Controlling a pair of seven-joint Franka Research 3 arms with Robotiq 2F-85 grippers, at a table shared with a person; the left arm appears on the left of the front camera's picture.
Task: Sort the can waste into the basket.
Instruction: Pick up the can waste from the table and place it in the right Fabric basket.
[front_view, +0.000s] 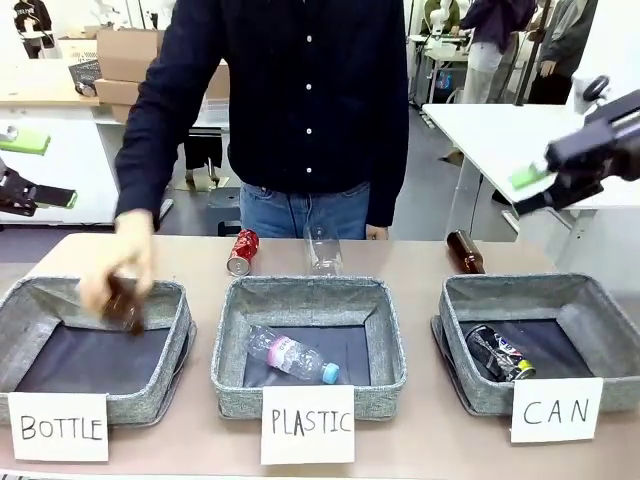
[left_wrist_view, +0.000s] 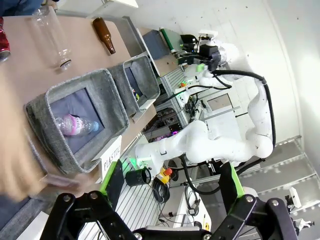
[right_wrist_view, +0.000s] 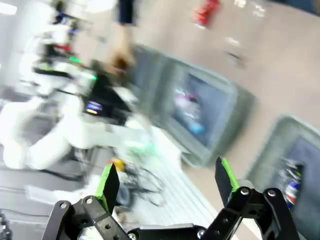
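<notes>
Dark can lay in CAN basket; red can lay on table beyond PLASTIC bin. Left gripper, right gripper gaped wide, empty.

- The red can lies on its side on the table, at the far side.
- The dark can lies inside the grey basket with the "CAN" card.

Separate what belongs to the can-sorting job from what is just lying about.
Job:
- dark can, inside the CAN basket
- red can, on the table beyond the PLASTIC bin

Lying about:
- brown bottle, on the table
- clear bottle, on the table
- pink-labelled bottle, in the PLASTIC bin
- BOTTLE bin, where a person's hand holds a second brown bottle
</notes>
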